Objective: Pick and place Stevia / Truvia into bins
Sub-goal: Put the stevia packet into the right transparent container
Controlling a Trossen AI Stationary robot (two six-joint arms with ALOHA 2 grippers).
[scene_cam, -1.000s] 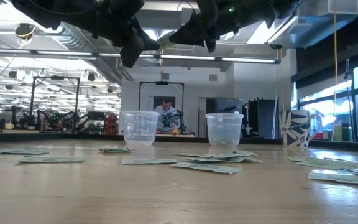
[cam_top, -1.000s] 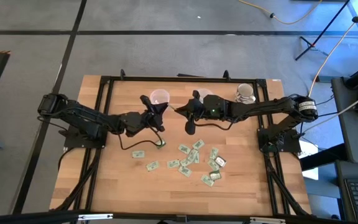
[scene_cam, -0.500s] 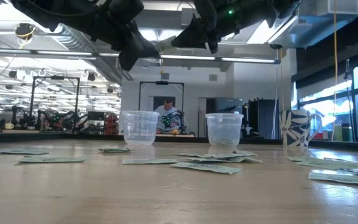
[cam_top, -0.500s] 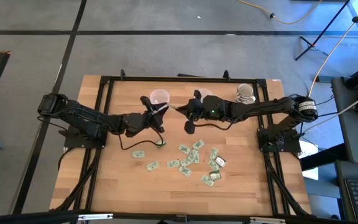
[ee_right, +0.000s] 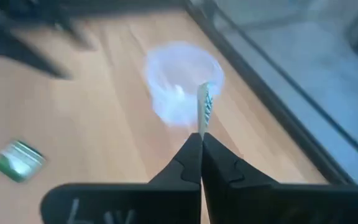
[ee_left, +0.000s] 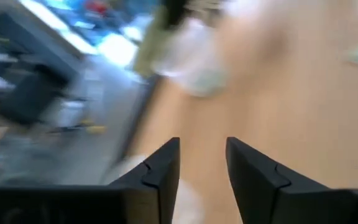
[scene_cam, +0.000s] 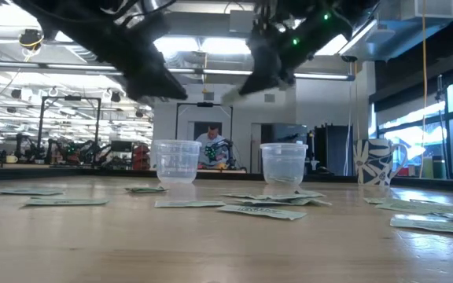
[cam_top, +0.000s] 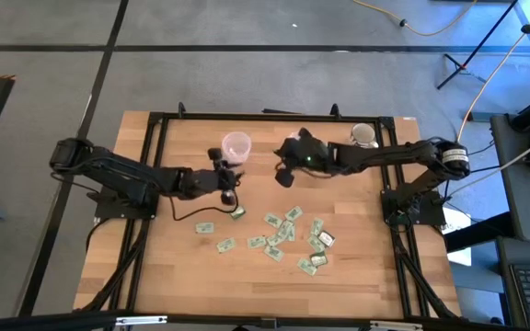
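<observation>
Several pale green sachets [cam_top: 283, 232] lie flat on the wooden table, one [cam_top: 237, 212] a little apart toward the left. Two clear cups stand near the far edge: the left one [cam_top: 236, 145] and the right one [scene_cam: 283, 163], which my right arm covers in the high view. My left gripper [ee_left: 202, 162] is open, holds nothing, and hangs just nearer than the left cup [scene_cam: 177, 161]. My right gripper [ee_right: 201, 140] hangs between the cups, shut on one sachet [ee_right: 204, 104], with a cup [ee_right: 180, 87] just beyond it. My right gripper pinches the sachet's lower end [ee_right: 201, 127] between its two fingertips. The fingers slant downward, pointing toward the table's left. The sachet stands edge-on beyond the fingertips, lifted clear of the table and the cups.
A white patterned mug [cam_top: 363, 136] stands at the far right, past the right cup. Black frame rails [cam_top: 155, 165] run along the table's sides and far edge. Bare wood lies on the near left part of the table.
My left gripper has drawn back from over the left cup toward the near edge, sunk and tipped. My right gripper has gone toward the table's right and down with its sachet, tipping its fingers lower.
</observation>
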